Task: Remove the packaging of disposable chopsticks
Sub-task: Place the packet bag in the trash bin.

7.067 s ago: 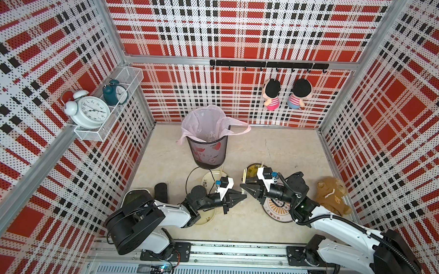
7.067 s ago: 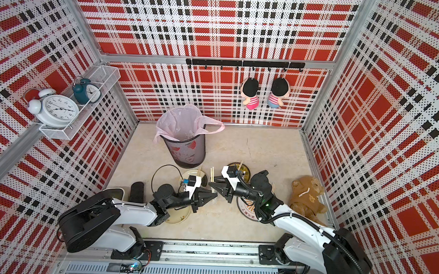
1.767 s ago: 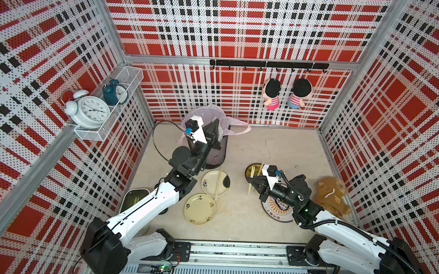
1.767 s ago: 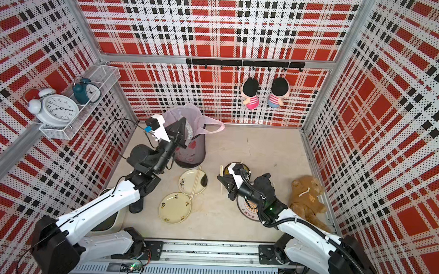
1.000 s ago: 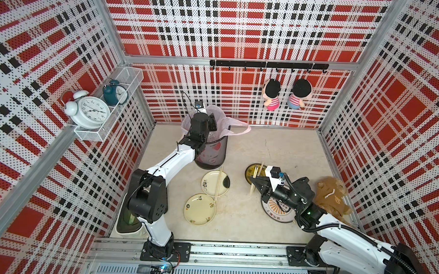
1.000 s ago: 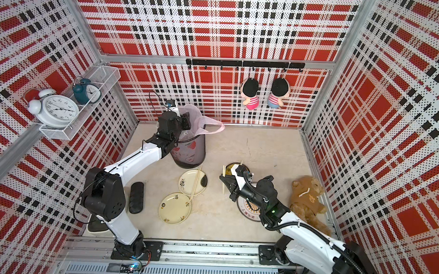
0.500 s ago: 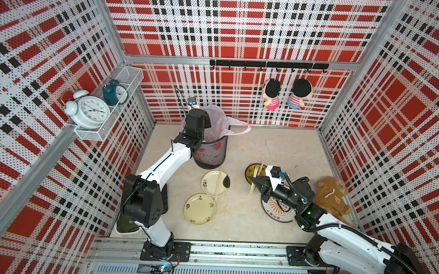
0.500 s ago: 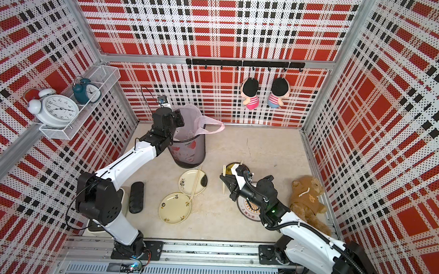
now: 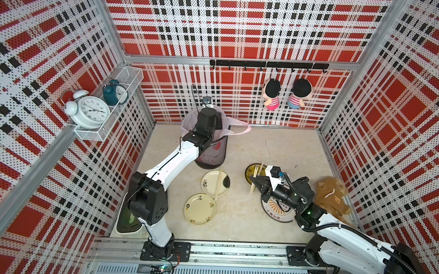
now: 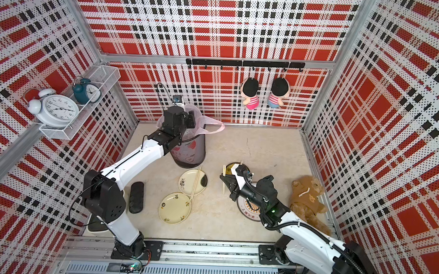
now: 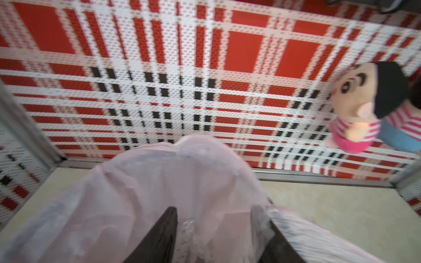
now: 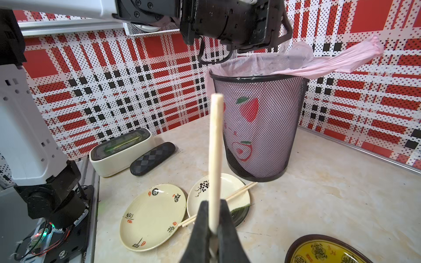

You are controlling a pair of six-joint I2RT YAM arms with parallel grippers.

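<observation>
My left gripper [image 9: 217,122] [image 11: 214,208] hangs open over the mouth of the black mesh trash bin [image 9: 212,155] lined with a pink bag. A crinkled clear strip of packaging [image 11: 188,227] shows between its fingers, close to one of them, inside the bag. My right gripper [image 9: 252,180] [image 12: 214,202] is shut on pale wooden disposable chopsticks [image 12: 215,148], which stick out past its tips; both top views show them [image 10: 223,187] well above the table. Another pair [image 9: 218,183] lies across a cream plate. More sticks [image 9: 257,169] rest on a dark yellow plate.
Two cream plates [image 9: 199,210] [image 9: 209,180] lie in front of the bin. A patterned plate [image 9: 276,211] sits under my right arm, with a brown teddy bear [image 9: 332,198] beside it. A black case [image 10: 136,197] and a white box [image 12: 120,150] stand by the left wall.
My left wrist has moved up and a long way across to the bin, and is now above the pink bag. The right arm with its chopsticks has moved only a little.
</observation>
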